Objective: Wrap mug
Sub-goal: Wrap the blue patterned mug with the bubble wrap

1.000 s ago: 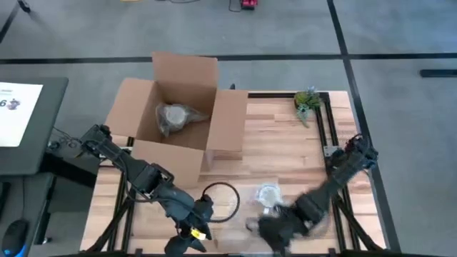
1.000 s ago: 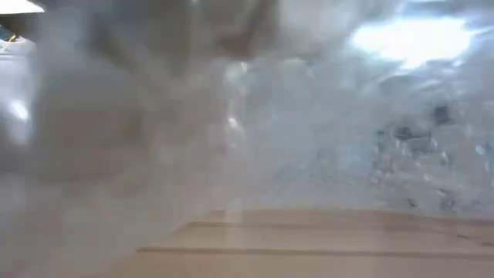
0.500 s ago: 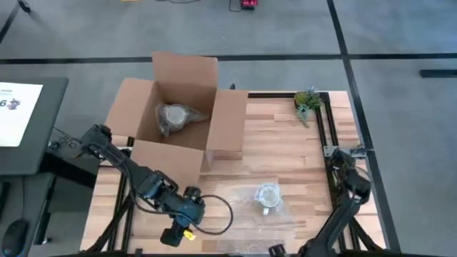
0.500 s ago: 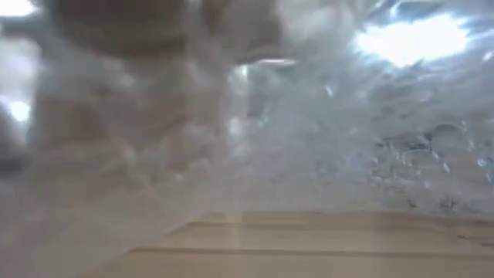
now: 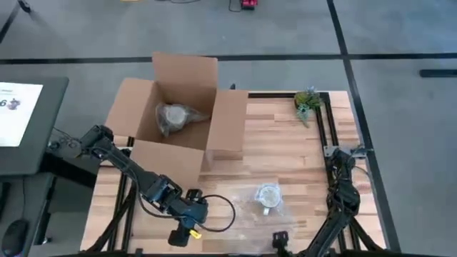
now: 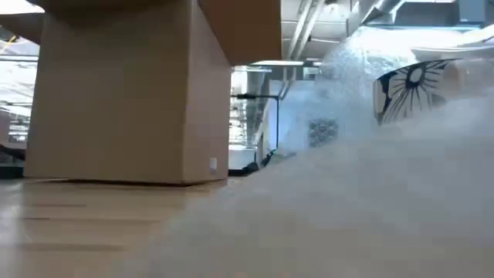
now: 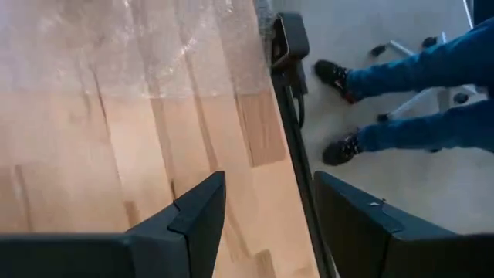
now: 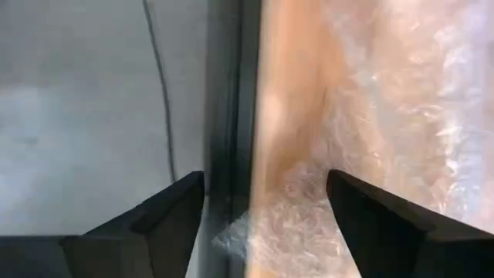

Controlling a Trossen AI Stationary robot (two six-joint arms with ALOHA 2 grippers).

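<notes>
A single digit "6" is showing on the white screen [image 5: 16, 103] at the left edge of the high view.

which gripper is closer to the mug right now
Right. The right gripper sits at the table's front edge just below the mug; the left gripper is farther off, at the front edge toward the left side.

Brown cardboard box [image 5: 171, 118], pale wood-grain bench [image 5: 285, 153], clear bubble wrap [image 5: 235, 214], white mug [image 6: 432, 81] with black flower print, small green plant [image 5: 307, 100], black cable [image 5: 218, 214]
</notes>
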